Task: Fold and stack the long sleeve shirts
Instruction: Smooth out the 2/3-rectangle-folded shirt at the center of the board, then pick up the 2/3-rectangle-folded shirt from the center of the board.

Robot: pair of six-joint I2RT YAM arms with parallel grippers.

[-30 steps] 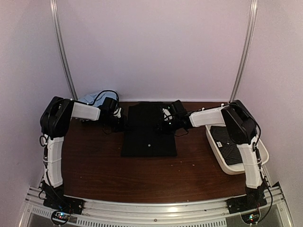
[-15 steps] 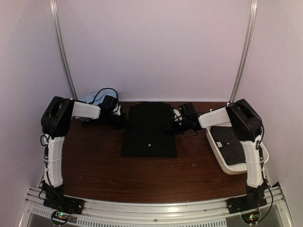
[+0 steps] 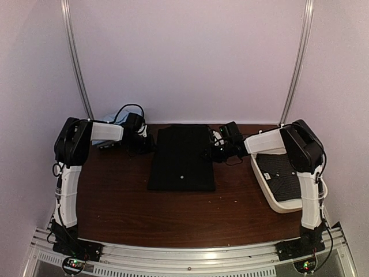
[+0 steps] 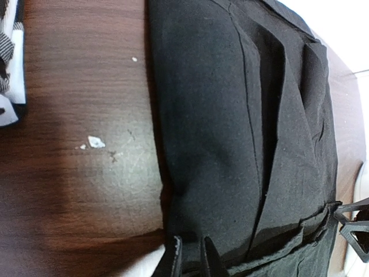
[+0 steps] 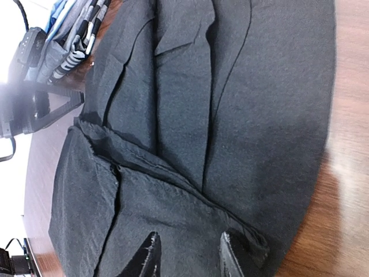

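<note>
A plain black long sleeve shirt lies folded in a rectangle at the table's middle. It fills the left wrist view and the right wrist view. My left gripper is at the shirt's back left edge; its fingers stand close together with the cloth's edge between them. My right gripper is open just over the shirt's back right edge, its fingertips wide apart above the cloth. A dark dotted shirt lies folded in the white tray.
A pile of striped and blue cloth sits at the back left corner, also seen in the left wrist view. The tray stands along the right edge. White specks mark the brown table. Walls close in the back and sides.
My right gripper has drawn back from over the shirt's middle to its right edge. My left gripper has shifted slightly toward the back. The shirt lies as before.
</note>
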